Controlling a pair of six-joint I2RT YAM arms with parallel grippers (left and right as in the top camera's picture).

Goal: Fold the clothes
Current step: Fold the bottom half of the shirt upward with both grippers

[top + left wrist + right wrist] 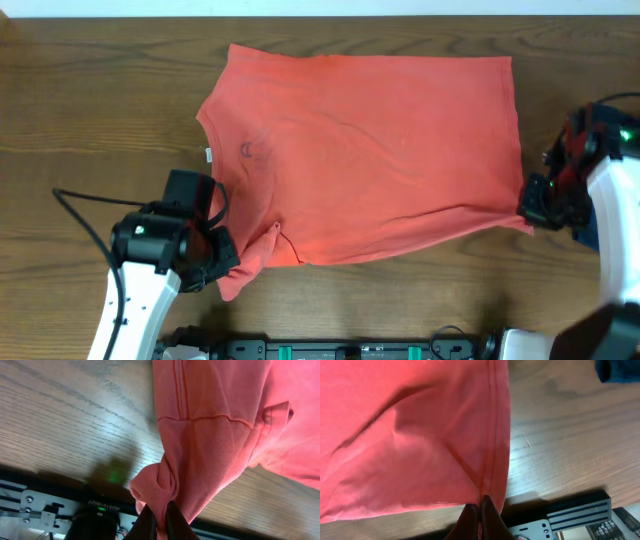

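1. the red-orange t-shirt [370,150] lies mostly flat across the middle of the table [90,110]
2. our left gripper [159,515] is clenched on its bunched sleeve near the front edge; our right gripper [479,507] pinches the hem corner by the right edge
3. we judge both pinches thin: an uneven lift could slip cloth free or wrinkle the fold

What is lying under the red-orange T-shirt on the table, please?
The T-shirt lies spread on the wooden table, whose grain shows around it. What the cloth covers is hidden, though no bulge suggests anything beneath.
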